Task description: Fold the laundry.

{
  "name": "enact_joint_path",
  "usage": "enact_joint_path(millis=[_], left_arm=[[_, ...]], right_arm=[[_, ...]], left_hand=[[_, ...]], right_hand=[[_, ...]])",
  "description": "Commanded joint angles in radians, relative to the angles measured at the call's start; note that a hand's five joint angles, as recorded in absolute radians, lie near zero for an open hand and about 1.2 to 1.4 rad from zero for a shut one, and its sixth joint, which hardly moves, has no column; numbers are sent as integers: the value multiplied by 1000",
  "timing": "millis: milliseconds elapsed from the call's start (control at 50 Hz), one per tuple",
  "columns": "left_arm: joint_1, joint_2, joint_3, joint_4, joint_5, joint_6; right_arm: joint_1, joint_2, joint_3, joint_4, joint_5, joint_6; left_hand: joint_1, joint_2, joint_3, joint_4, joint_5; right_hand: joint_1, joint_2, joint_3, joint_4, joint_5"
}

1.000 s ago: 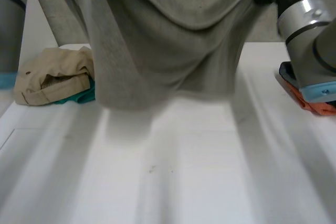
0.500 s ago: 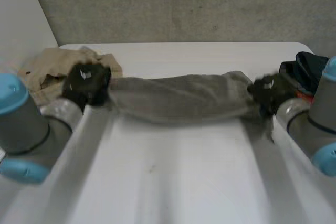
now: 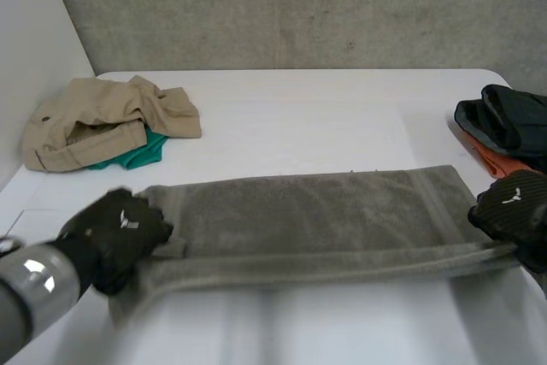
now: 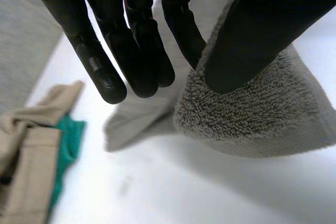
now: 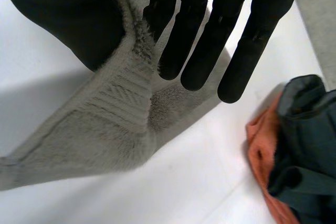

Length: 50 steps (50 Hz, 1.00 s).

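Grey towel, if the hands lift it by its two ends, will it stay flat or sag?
The grey towel likely sags in the middle: it is soft terry, bunching where the left hand pinches one end. Probably not slippery: its looped pile gives the pinch of the right hand on the hem some grip.

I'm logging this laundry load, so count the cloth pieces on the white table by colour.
Grey terry towel, near edge held up by both hands: 1
Beige crumpled garment: 1
Teal cloth under the beige one: 1
Dark folded garment: 1
Orange cloth beneath the dark one: 1
Total: 5
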Motion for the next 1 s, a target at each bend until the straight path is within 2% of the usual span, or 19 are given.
enact_joint_path(millis=[20, 60, 160, 240, 260, 280, 340, 360, 420, 560, 660, 780, 840, 920, 1000], left_arm=[[-30, -312, 142, 299, -35, -10], [-45, -378, 209, 335, -60, -5], [-99, -544, 557, 442, -179, -16], [-116, -607, 818, 591, -203, -83], [-113, -613, 858, 635, -210, -109], [-105, -618, 916, 731, -212, -169], [-96, -619, 971, 878, -216, -266], [-76, -619, 1012, 978, -238, -336], [-61, -625, 1032, 1010, -255, -358], [-31, -670, 1043, 961, -267, -369], [-22, -688, 893, 906, -229, -370], [-19, -694, 687, 895, -149, -366], [-21, -706, 624, 873, -143, -361], [-22, -733, 535, 801, -137, -358], [-31, -726, 457, 671, -137, -346]], right_arm=[[64, 300, -107, -137, 87, 34], [107, 366, -197, -163, 176, 57], [197, 443, -449, -291, 299, 126], [216, 449, -611, -525, 305, 218], [214, 447, -641, -655, 305, 272], [213, 446, -644, -723, 304, 301], [210, 438, -630, -971, 290, 414], [210, 432, -629, -1019, 284, 435], [210, 399, -618, -1092, 247, 446], [216, 415, -619, -1055, 229, 441], [214, 479, -604, -987, 212, 443], [213, 587, -563, -845, 129, 441], [210, 637, -553, -791, 121, 439], [208, 684, -543, -711, 124, 429], [199, 673, -483, -560, 132, 342]], left_hand=[[231, 196, 201, 194, 257], [231, 196, 201, 194, 257], [231, 196, 201, 194, 257], [231, 196, 201, 194, 257], [231, 196, 201, 194, 257], [231, 196, 201, 194, 257], [231, 196, 201, 194, 257], [231, 196, 201, 194, 257], [231, 196, 201, 194, 257], [231, 196, 201, 194, 257], [231, 196, 201, 194, 257], [231, 196, 201, 194, 257], [231, 196, 201, 194, 257], [231, 196, 201, 194, 257], [231, 196, 201, 194, 257]], right_hand=[[267, 216, 209, 200, 226], [267, 216, 209, 200, 226], [267, 216, 209, 200, 226], [267, 216, 209, 200, 226], [267, 216, 209, 200, 226], [267, 216, 209, 200, 226], [267, 216, 209, 200, 226], [267, 216, 209, 200, 226], [267, 216, 209, 200, 226], [267, 216, 209, 200, 226], [267, 216, 209, 200, 226], [267, 216, 209, 200, 226], [267, 216, 209, 200, 226], [267, 216, 209, 200, 226], [267, 216, 209, 200, 226]])
